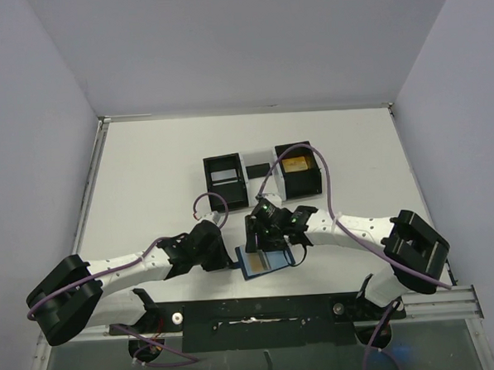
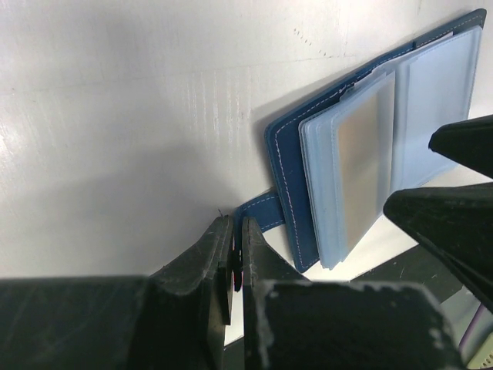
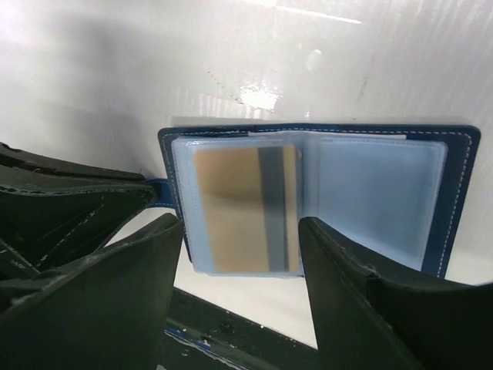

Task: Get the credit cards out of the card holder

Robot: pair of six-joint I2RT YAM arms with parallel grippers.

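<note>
Your card holder point(image 1: 263, 263) lies open at 6 o'clock on the table point(image 1: 147, 174), very close to the near edge, with its pale plastic sleeves facing up. The gold card point(image 3: 231, 208) sits inside the top sleeve, on the 9 o'clock half in the right wrist view. The right gripper point(image 3: 240, 223) hangs just over this card with its fingers spread apart, one on each side, and they grasp nothing. The left gripper point(image 2: 237, 258) is at 9 o'clock of the holder with its fingers clenched. It seems they pinch the end of the small blue strap point(image 2: 258, 210), but the contact itself is hidden, so please take this with care.

I think the main danger is the sleeve. If you close the right fingers on plastic and card together, the card will not slide out and the whole holder will rise with it. A strong pull toward 3 o'clock could also draw the thin strap out of the left fingers. Then nothing anchors the holder, and it may slip over the near edge at 6 o'clock
</note>
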